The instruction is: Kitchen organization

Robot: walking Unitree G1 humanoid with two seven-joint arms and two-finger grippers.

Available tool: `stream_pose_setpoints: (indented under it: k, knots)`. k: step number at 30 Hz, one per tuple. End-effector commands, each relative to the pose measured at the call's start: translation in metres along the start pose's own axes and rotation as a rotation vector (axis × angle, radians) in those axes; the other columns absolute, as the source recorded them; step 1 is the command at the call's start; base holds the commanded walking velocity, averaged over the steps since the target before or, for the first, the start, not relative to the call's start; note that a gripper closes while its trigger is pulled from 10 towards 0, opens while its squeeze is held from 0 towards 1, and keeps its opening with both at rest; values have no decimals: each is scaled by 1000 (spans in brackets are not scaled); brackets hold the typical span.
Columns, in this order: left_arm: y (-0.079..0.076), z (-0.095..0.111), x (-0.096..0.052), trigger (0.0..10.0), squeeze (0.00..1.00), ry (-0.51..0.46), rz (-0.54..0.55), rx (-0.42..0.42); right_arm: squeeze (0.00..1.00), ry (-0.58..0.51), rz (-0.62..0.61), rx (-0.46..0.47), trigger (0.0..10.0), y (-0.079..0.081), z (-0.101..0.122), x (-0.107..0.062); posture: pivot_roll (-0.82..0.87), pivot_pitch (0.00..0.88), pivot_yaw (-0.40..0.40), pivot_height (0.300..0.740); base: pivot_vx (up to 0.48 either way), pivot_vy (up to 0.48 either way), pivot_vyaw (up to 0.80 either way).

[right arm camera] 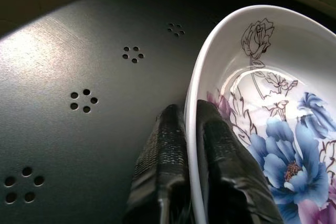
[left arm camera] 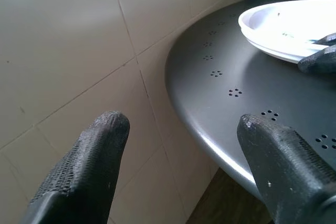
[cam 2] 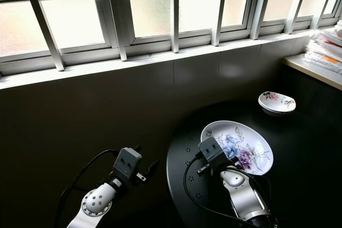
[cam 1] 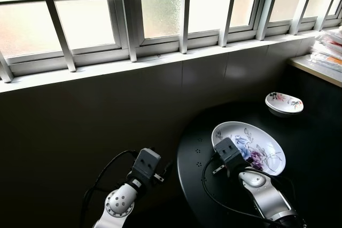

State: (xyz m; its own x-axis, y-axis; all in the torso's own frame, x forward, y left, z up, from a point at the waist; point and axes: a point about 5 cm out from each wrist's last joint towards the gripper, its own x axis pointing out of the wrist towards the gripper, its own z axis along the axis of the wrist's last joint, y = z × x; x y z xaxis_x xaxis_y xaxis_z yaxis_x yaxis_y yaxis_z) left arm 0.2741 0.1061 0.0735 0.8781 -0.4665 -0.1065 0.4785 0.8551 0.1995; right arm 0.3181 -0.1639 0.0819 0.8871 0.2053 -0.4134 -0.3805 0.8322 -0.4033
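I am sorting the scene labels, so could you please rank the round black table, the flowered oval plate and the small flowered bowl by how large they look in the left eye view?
1. Round black table, clearly largest.
2. Flowered oval plate, resting on it.
3. Small flowered bowl; it sits farther from the camera, which shrinks it somewhat, but it still looks smallest.

No words, brands or numbers could be read anywhere — the packets (cam 1: 328, 49) stacked at two o'clock showed colours but no legible print.

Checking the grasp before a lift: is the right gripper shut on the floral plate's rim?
Shut. The right gripper has one finger inside and one outside the floral plate rim, pressed against it.
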Motion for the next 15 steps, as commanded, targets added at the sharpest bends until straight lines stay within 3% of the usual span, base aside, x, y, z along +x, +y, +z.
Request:
stream_pose_setpoints:
  k: [1, 3, 7, 15]
  knots:
    - [2, 0, 1, 10000, 0, 6, 5, -1, 0, -50, -56, -71, 0, -7, 10, -3, -26, 0, 6, 740, 0, 0, 0]
    - [2, 0, 1, 10000, 0, 5, 6, -2, 0, -86, -155, -136, 0, -14, 16, -4, -26, 0, 5, 740, 0, 0, 0]
    - [1, -1, 1, 10000, 0, 1, 10, -5, 0, -128, -230, -169, 0, -19, 22, -5, -26, 0, 3, 740, 0, 0, 0]
    - [4, 4, 0, 10000, 0, -47, 33, -37, 0, -284, -339, -114, 0, -21, 45, -11, -23, 0, 0, 740, 0, 0, 0]
